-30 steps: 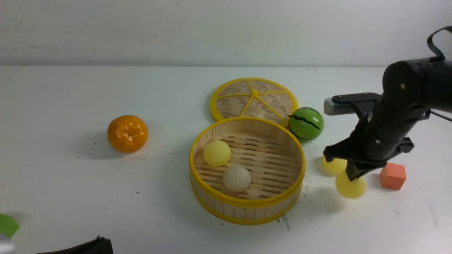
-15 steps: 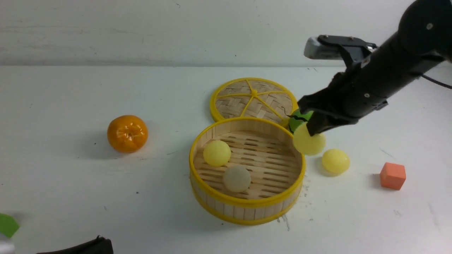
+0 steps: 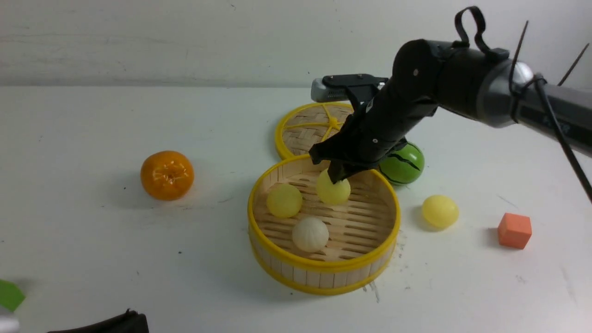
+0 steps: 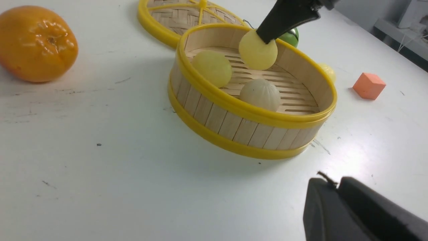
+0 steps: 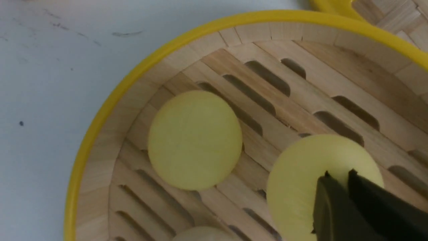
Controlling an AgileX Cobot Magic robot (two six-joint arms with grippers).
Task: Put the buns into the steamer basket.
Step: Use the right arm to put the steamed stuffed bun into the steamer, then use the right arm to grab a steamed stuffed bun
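Over the far side of the steamer basket (image 3: 323, 273), the right end effector (image 3: 340, 178) grips a raised bun (image 3: 333, 192). A yellow bun (image 3: 284, 200) and a cream bun (image 3: 310, 234) lie inside, and a fourth bun (image 3: 440, 211) sits on the desk (image 3: 92, 254) to its right. Left end effector (image 4: 329, 182): shut.

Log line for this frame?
right tool shut on held bun | over steamer basket | inside: yellow bun, white bun | outside: fourth bun
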